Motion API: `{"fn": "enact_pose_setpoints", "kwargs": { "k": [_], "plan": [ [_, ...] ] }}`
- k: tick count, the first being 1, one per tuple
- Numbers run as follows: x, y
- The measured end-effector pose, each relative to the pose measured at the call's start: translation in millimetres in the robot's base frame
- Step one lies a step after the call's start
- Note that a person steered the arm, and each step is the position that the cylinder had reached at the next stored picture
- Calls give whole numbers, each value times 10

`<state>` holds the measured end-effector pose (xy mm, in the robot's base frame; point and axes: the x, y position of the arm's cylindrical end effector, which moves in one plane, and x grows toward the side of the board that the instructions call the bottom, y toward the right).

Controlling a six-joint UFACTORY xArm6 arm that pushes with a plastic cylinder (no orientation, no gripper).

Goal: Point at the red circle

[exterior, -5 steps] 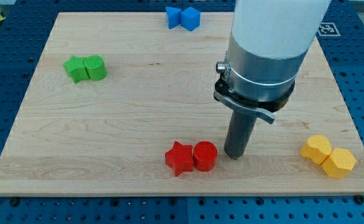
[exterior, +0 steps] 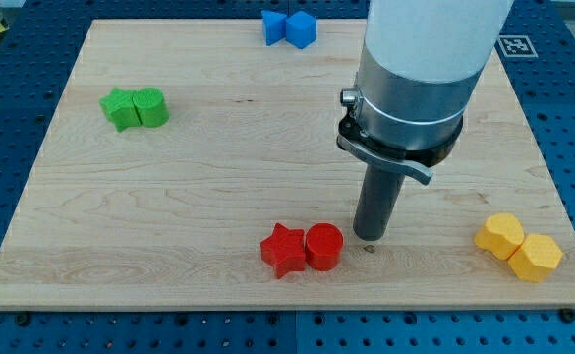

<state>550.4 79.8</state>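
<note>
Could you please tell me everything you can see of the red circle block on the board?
The red circular block is a short, matte red cylinder, apparently painted wood or plastic, lying flat on the light wooden board near the view's bottom edge. Its round top face looks up. On the view's left it touches the red star-shaped block. My tip stands just to its right, a small gap apart, not touching.
</note>
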Motion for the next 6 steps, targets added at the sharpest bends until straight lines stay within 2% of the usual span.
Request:
{"fn": "enact_pose_setpoints", "kwargs": {
  "k": [3, 4, 6],
  "plan": [
    [-42, 12],
    [176, 74],
    [189, 62]
  ]
}}
